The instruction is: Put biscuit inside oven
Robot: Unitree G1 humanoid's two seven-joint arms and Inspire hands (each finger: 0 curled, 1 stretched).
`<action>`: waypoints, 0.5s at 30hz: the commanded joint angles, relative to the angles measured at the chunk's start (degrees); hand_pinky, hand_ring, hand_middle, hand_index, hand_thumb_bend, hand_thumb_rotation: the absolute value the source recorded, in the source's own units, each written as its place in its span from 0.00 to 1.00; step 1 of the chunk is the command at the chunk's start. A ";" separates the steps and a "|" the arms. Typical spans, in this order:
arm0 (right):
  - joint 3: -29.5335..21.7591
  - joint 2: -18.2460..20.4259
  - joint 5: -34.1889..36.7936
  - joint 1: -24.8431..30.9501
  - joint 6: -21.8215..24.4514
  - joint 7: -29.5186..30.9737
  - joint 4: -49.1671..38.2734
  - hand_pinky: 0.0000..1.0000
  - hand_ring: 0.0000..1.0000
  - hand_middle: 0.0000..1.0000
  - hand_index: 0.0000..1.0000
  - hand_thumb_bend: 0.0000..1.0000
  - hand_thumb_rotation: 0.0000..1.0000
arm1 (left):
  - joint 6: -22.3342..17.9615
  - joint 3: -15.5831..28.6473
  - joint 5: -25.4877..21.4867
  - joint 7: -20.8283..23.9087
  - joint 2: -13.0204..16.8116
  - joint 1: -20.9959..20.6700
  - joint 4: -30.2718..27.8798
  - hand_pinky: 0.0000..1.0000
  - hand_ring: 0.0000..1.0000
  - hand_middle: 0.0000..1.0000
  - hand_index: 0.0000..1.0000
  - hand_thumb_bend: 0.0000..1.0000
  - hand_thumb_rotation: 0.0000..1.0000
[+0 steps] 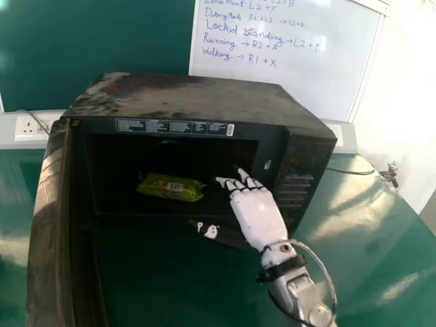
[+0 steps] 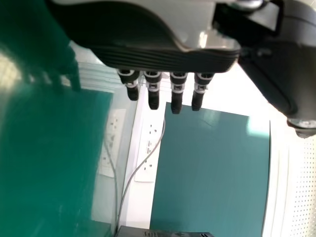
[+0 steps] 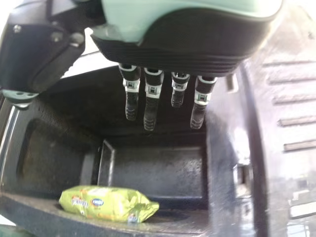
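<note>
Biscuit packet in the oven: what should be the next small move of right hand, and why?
Probably draw the right hand away from the oven: the green packet already lies inside, near the front edge, and the hand is open, apart from it.

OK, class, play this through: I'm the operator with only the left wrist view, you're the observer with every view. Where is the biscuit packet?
Observer: The biscuit packet lies inside the oven, near its front edge.
Operator: Is the right robot hand touching it?
Observer: No, there is a gap between them, and the fingers are straight.
Operator: And the oven door?
Observer: It stands open, at the head view's left.
</note>
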 commanded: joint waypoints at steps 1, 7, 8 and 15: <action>-1.53 -0.68 1.15 1.79 -0.45 0.57 -1.13 0.82 0.84 0.84 0.87 0.94 0.89 | 0.68 -0.79 0.49 0.07 -1.26 0.52 0.84 0.00 0.59 0.74 0.91 0.15 0.78; -4.25 -0.80 3.82 5.46 -0.71 2.28 -4.17 0.81 0.83 0.85 0.87 0.93 0.89 | 0.80 -0.76 -0.04 -0.74 -1.43 0.77 0.27 0.00 0.59 0.75 0.92 0.13 0.81; -4.75 -0.75 4.24 6.07 -0.72 2.46 -4.71 0.81 0.83 0.85 0.87 0.93 0.89 | 0.71 -0.79 0.13 -0.55 -1.41 0.77 0.34 0.00 0.59 0.75 0.92 0.14 0.81; -7.67 -0.65 8.34 9.72 -1.97 3.81 -6.84 0.79 0.83 0.84 0.87 0.95 0.92 | 1.00 -0.78 0.02 -0.85 -1.27 0.60 0.48 0.00 0.58 0.74 0.93 0.12 0.82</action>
